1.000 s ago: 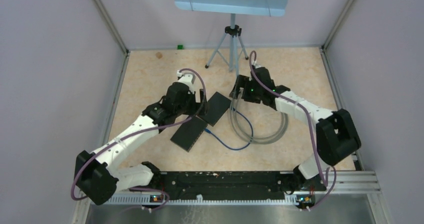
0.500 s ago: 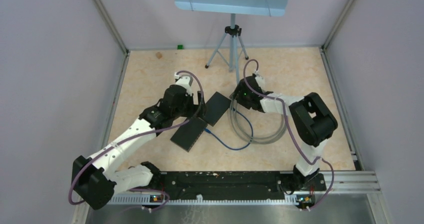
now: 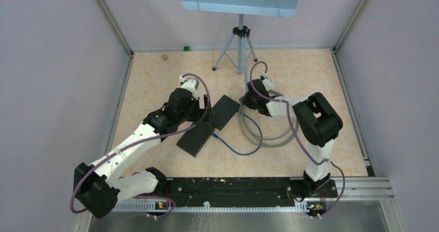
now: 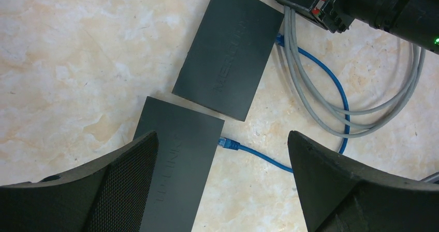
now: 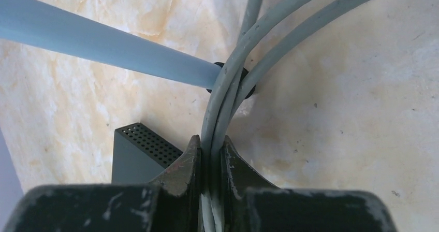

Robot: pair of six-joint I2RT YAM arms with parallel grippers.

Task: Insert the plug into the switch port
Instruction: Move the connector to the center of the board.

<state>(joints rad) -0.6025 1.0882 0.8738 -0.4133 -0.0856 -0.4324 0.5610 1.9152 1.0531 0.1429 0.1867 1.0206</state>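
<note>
On the lower switch [image 4: 182,134], raised letters end in LINK

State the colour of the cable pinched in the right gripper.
Grey. The cable shows best in the right wrist view, clamped in the right gripper.

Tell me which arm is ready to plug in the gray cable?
Right, most likely. The right gripper is shut on the gray cable, close beside the far switch. The left gripper hangs open and empty above the near switch.
</note>
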